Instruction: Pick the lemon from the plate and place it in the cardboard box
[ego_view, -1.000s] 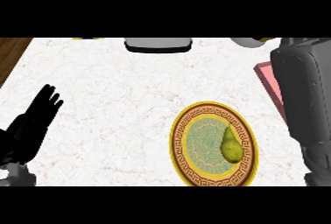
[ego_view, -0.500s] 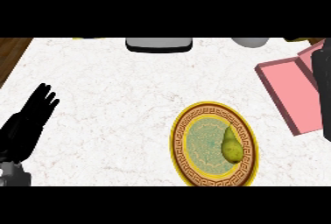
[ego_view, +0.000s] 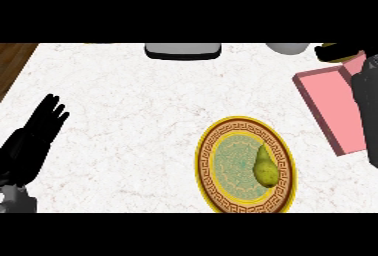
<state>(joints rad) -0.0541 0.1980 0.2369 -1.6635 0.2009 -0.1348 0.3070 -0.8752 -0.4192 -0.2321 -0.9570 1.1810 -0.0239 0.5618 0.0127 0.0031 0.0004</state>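
Left hand (ego_view: 35, 137) at the left edge, fingers straight and open, resting well apart from the fruit. Yellow-green pear-shaped fruit (ego_view: 265, 168) — the task's lemon — lies on the right half of the patterned plate (ego_view: 221, 170), untouched. Pink box (ego_view: 332, 110) at the right, now more exposed — the dark right arm (ego_view: 367, 115) has drawn toward the right edge; its fingers cannot be told.
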